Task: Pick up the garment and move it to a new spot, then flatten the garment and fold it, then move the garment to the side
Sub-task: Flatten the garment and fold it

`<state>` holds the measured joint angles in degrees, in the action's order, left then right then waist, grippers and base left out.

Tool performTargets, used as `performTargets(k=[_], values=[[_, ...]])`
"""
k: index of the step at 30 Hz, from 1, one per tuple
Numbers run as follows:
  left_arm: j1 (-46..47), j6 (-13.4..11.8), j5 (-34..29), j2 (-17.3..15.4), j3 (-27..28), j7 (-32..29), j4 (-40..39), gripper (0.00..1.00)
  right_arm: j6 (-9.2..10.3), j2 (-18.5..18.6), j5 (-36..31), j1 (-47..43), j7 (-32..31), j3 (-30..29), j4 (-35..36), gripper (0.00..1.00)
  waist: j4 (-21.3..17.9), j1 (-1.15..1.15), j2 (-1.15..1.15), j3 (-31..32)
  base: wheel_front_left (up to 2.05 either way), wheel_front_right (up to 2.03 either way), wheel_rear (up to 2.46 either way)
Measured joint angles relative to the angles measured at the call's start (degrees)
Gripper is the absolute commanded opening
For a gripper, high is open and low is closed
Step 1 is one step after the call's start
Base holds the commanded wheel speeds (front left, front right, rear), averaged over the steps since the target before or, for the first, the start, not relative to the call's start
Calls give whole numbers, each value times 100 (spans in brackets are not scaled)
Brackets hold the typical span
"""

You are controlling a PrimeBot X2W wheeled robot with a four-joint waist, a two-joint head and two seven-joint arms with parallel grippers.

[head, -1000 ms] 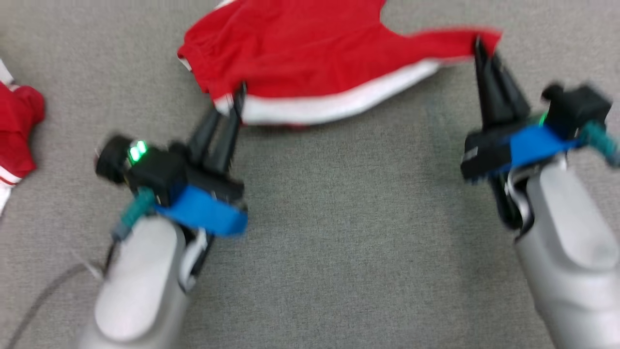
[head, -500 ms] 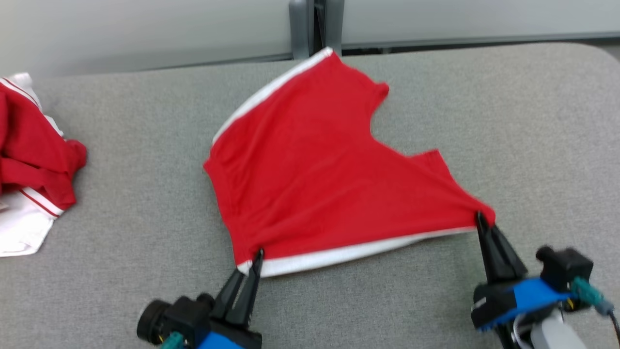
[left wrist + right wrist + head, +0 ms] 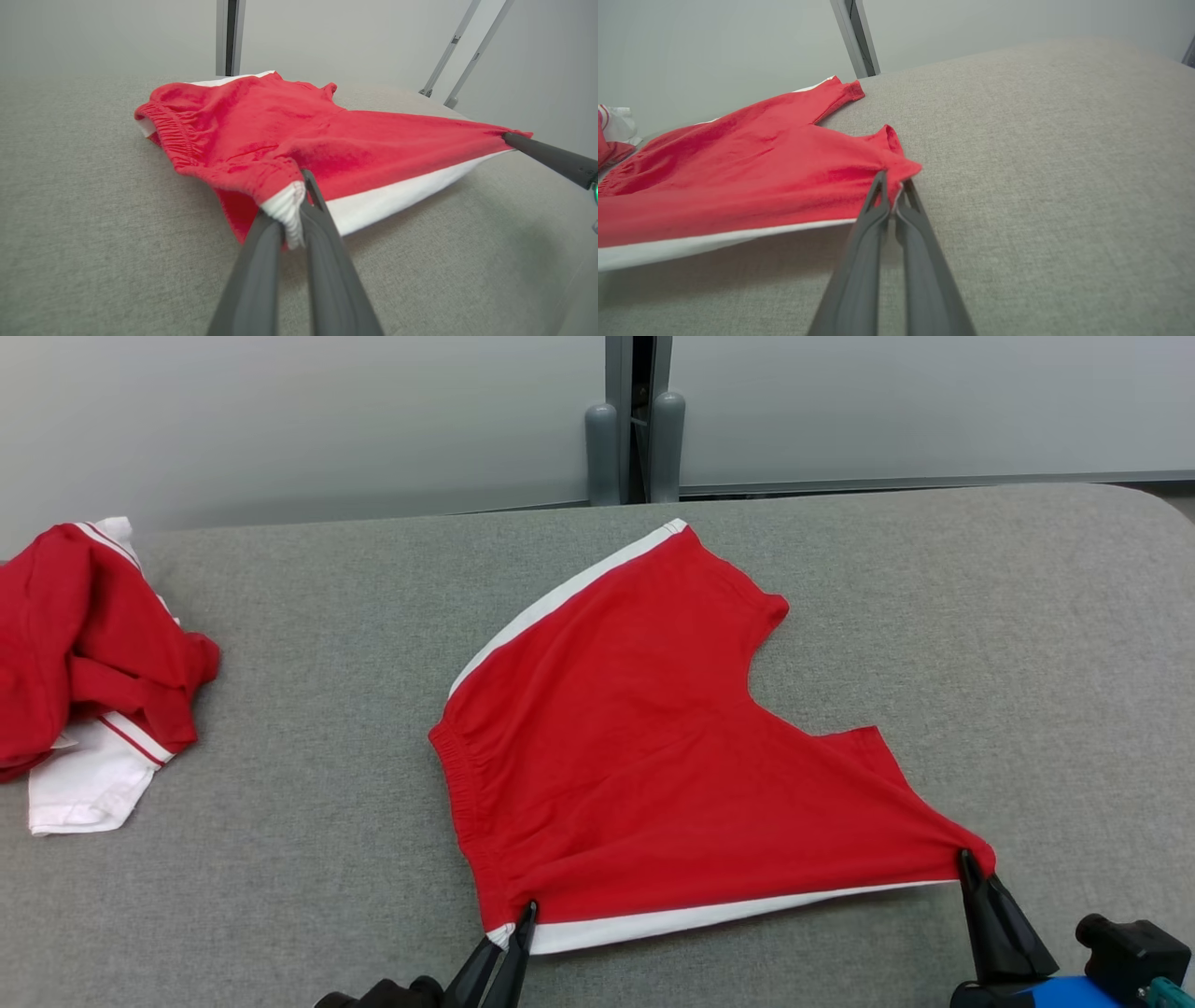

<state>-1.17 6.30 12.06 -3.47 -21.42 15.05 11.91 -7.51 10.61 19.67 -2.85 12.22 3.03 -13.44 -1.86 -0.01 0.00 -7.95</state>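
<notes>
Red shorts [image 3: 653, 756] with a white stripe down the side seams, gathered elastic waistband, cloth lightly creased. Left gripper [image 3: 528, 907] is clamped on the waistband corner at the white stripe's end. Right gripper [image 3: 964, 859] is clamped on the leg-hem corner. The striped edge is stretched between the two tips, slightly raised. The rest spreads ahead of the fingers on the grey padded table [image 3: 308, 616]. Crumpled red-and-white clothes [image 3: 84, 653] lie well off to the left gripper's outer side.

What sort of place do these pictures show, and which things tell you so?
Likely a test room or lab: a grey padded table against plain wall panels, red shorts spread on it, more clothes heaped at left.
</notes>
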Motion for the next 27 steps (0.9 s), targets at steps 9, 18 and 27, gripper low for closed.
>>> performTargets(k=[9, 18, 27], values=[[270, 51, 45, 41, -59, 0, 23, 0, 0, 155, -234, 516, -99, -111, 179, 0, 104, 1, 0, -38, 0, 0, 0], [1051, 91, -5, 19, 104, 0, -87, 0, 0, 391, -388, 1996, -249, 193, 1, 0, 268, 2, 0, -395, 0, 0, 0], [2128, 101, 7, 29, 290, 1, 55, 0, 0, 606, -520, 3902, -397, 679, -1077, 0, 502, 2, 0, -1052, 0, 0, 0]])
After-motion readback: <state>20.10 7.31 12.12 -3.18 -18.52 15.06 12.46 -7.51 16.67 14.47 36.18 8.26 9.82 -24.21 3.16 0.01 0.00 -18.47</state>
